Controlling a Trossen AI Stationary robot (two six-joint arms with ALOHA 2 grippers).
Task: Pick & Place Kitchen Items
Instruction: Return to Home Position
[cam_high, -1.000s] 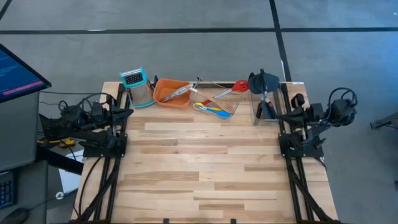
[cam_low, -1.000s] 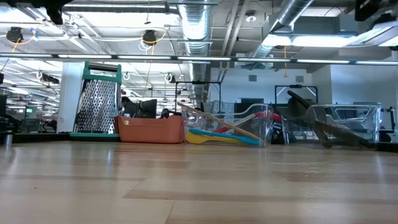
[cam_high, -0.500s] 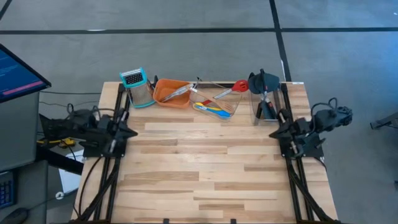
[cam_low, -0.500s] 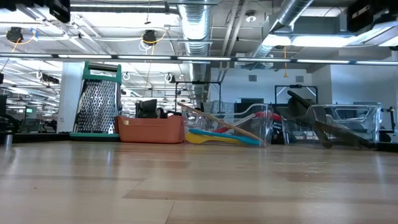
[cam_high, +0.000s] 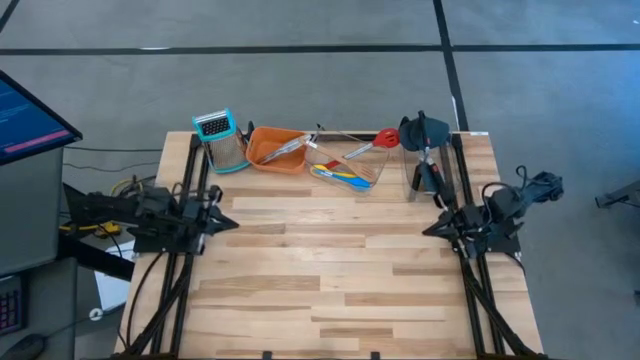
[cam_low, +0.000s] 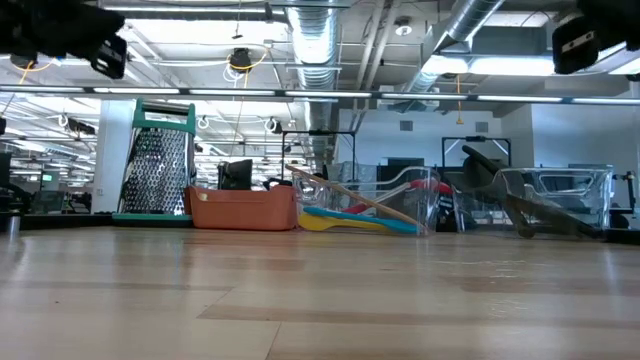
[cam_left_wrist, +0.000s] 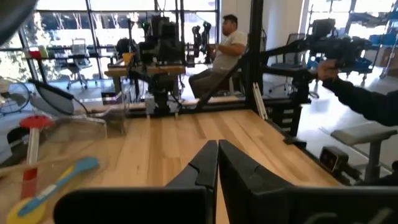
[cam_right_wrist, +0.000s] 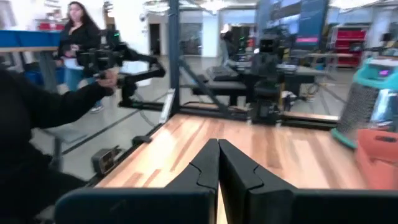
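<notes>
Butcher-block table (cam_high: 330, 280) fills the high view, with everything lined up along its far edge. A teal-topped box grater (cam_high: 222, 140) stands at the left, just beside an orange tray (cam_high: 262, 150) holding what looks like silver tongs (cam_high: 290, 146). Next comes a clear bin (cam_high: 372, 172) with a yellow spoon (cam_low: 318, 222) and a blue spoon (cam_low: 385, 224) lying inside, a red spoon (cam_high: 385, 137) resting over its rim, and a wooden spatula (cam_low: 352, 198) leaning across it. Near the right corner, black spatulas (cam_high: 424, 133) stick out of a second clear bin (cam_high: 414, 182). The left gripper (cam_high: 226, 222) hovers at the table's left edge and the right gripper (cam_high: 432, 228) at its right edge, both well apart from the utensils. Each has its fingers pressed together, holding nothing.
</notes>
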